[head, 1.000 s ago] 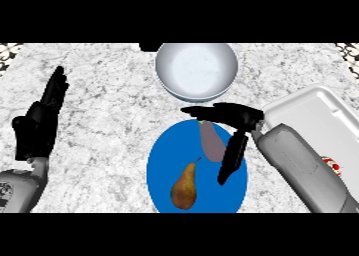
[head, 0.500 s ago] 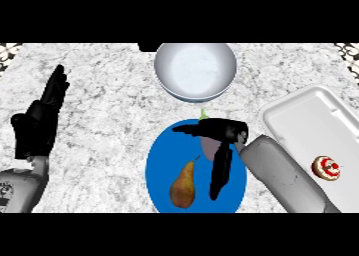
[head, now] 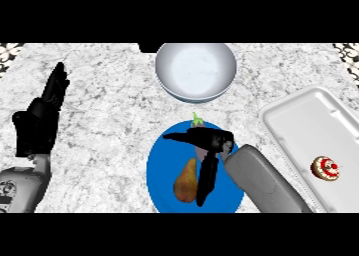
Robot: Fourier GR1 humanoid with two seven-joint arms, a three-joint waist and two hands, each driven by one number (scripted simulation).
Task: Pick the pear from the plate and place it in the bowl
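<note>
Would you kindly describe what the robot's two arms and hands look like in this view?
Both hands are matte black with slim, segmented fingers and a thumb. The left hand sits on a grey forearm whose casing shows panel seams and small dark markings. The right hand joins a smooth, rounded grey forearm. No cables show.

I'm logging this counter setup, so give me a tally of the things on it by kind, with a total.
Food items: 3, the brown pear, the purple eggplant with a green stem, the red and white round pastry
Dishes: 3, the round blue plate, the white bowl, the white rectangular tray
Total: 6
</note>
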